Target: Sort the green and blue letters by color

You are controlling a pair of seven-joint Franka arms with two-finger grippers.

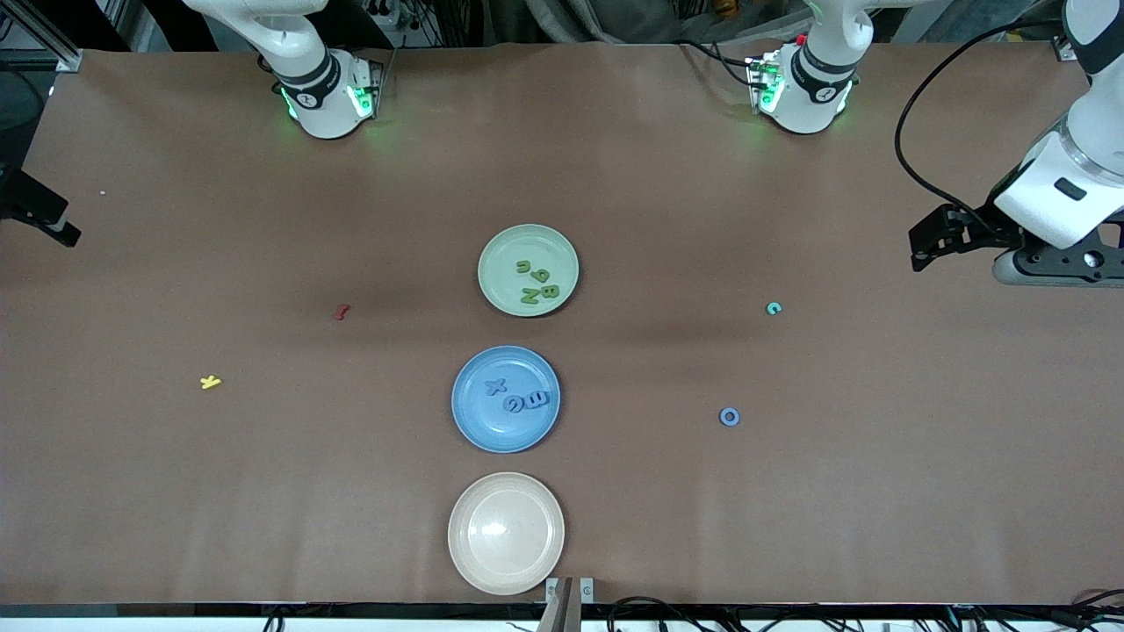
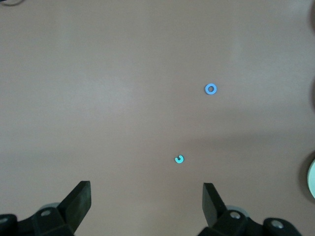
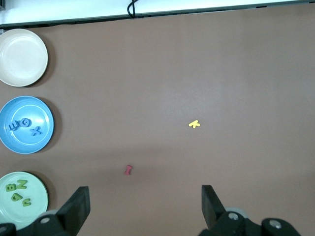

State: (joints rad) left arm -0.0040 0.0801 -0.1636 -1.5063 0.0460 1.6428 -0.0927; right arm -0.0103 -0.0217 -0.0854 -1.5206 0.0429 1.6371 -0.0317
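Lying on the brown table [image 1: 263, 491] toward the left arm's end from the blue plate [image 1: 465, 421] is a blue ring letter [image 1: 729, 416], with a teal letter [image 1: 774, 308] farther from the camera. Blue letters [image 1: 514, 399] are sitting in that plate, green letters [image 1: 536, 281] in the green plate [image 1: 492, 281] farther off. Left gripper [image 2: 146, 196] is hovering wide open high above the table; right gripper [image 3: 145, 199] is waiting, wide too.

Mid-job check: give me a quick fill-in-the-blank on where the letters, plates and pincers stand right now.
1. The green letters lie in the ___ plate.
2. The blue plate holds ___ blue letters.
3. The cream plate is ___.
4. The blue ring letter lies on the table, toward the ___ arm's end.

Both the left pincer and the right pincer are open.

Missing words: green; three; empty; left
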